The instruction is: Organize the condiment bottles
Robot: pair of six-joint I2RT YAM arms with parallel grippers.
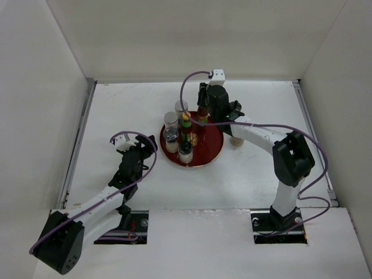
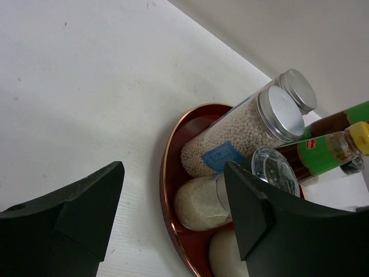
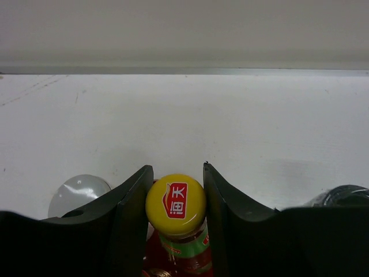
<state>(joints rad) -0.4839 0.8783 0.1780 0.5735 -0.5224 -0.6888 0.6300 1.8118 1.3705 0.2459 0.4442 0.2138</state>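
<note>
the right gripper point(image 3: 177, 169) clamps a yellow-capped sauce bottle point(image 3: 176, 203) at the red plate point(image 1: 213, 149)'s far edge, among the other bottles point(image 1: 172, 129) standing there; the left gripper point(image 2: 174, 168) hangs parted, empty, beside the plate.

Six condiment bottles stand upright in a tight group on the red plate point(image 1: 212, 152).

1. First silver-capped shaker point(image 1: 182, 108): clear cylinder, at the plate's 11 o'clock rim.
2. Second silver-capped shaker point(image 1: 171, 120): filled with white pellets, blue label, at 10 o'clock, just beside the first.
3. First pale shaker point(image 1: 170, 135): pale granular fill, at 9 o'clock.
4. Second pale shaker point(image 1: 185, 152): at 7 o'clock.
5. First sauce bottle point(image 1: 186, 123): dark red, green neck, yellow cap, near centre.
6. Second sauce bottle point(image 3: 176, 203): same type, at 1 o'clock, cap clamped in the right gripper point(image 3: 177, 190).
</note>
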